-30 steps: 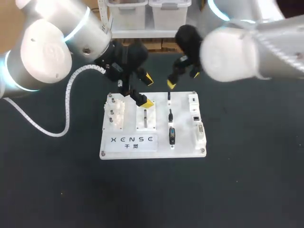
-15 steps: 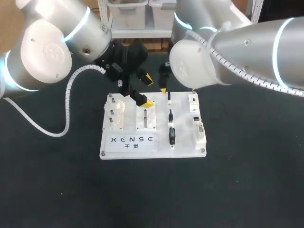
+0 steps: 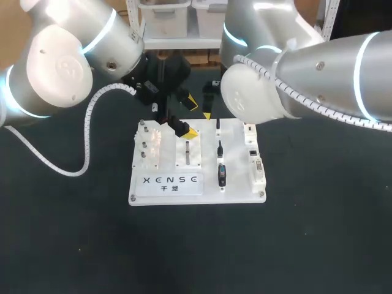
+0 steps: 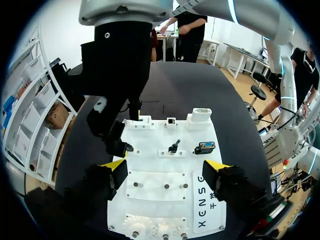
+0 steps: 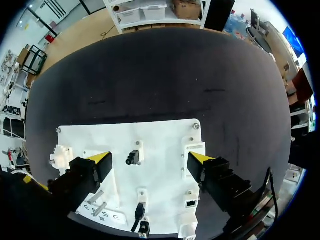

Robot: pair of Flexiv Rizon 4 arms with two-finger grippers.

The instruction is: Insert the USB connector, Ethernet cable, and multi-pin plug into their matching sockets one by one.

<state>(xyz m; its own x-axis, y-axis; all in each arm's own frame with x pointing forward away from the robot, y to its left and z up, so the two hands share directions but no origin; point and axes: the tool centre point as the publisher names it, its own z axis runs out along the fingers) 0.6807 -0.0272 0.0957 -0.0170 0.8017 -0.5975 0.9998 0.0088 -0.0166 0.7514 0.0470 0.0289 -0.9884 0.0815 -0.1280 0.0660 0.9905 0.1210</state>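
Observation:
The white board (image 3: 245, 195) holds three black plugs in a row: USB connector (image 3: 218, 125), Ethernet cable (image 3: 219, 148) and multi-pin plug (image 3: 222, 175). Their sockets (image 3: 252, 151) line the board's right edge. My right gripper (image 5: 150, 160) hangs open above the board's far end, the USB connector (image 5: 132, 158) below and between its fingers, untouched. The Ethernet cable (image 5: 140, 210) and multi-pin plug (image 5: 144, 228) lie further down the board. My left gripper (image 4: 165, 165) stands open over the board's left half, holding nothing. It faces the Ethernet cable (image 4: 174, 147) and multi-pin plug (image 4: 205, 146).
White gear and peg fixtures (image 3: 149, 146) fill the board's left side, with a flat plate of upright metal pegs beside them. My right arm's bulky elbow (image 3: 263, 92) hangs over the board's far right corner. A white coiled hose (image 3: 92, 116) trails from my left arm. Dark table (image 3: 196, 245) surrounds the board.
My right arm has swung across, carrying its open gripper left and slightly nearer, over the board's far end by the USB connector. The left arm and the plugs have kept still.

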